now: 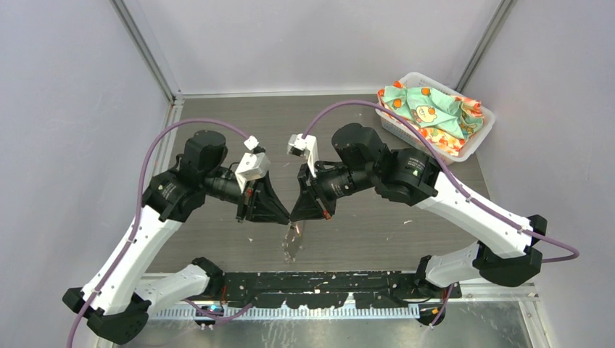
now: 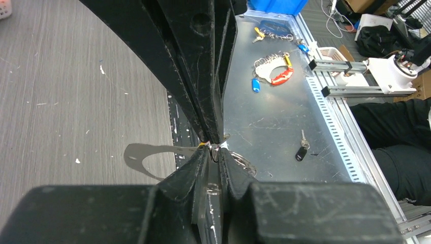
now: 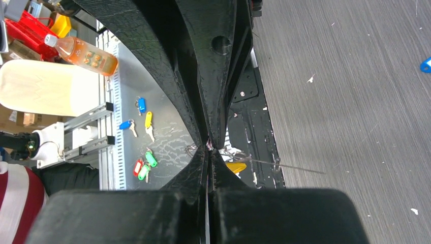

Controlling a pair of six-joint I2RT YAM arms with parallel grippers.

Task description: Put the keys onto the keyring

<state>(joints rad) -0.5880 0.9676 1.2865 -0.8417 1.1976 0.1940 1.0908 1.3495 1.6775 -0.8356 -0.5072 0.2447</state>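
Observation:
Both grippers meet tip to tip above the near middle of the table. My left gripper point(image 1: 284, 220) has its jaws nearly together, with the thin wire loop of a key point(image 2: 215, 155) between the tips. My right gripper point(image 1: 296, 216) is shut on the keyring point(image 2: 147, 156), whose grey band hangs out to one side. In the right wrist view the band point(image 3: 292, 166) shows edge-on, and the key's yellow head point(image 3: 237, 166) sits just beside the fingers point(image 3: 195, 168). From above, the shiny bundle point(image 1: 293, 241) dangles below both grippers. A blue tag point(image 3: 426, 65) lies on the table, cut off by the frame edge.
A white basket point(image 1: 480, 138) of patterned cloth stands at the back right. A black base rail point(image 1: 326, 284) runs along the near edge. Beyond it, a metal shelf point(image 2: 274, 117) carries other key bunches point(image 2: 272, 71) and a black fob point(image 2: 301, 152).

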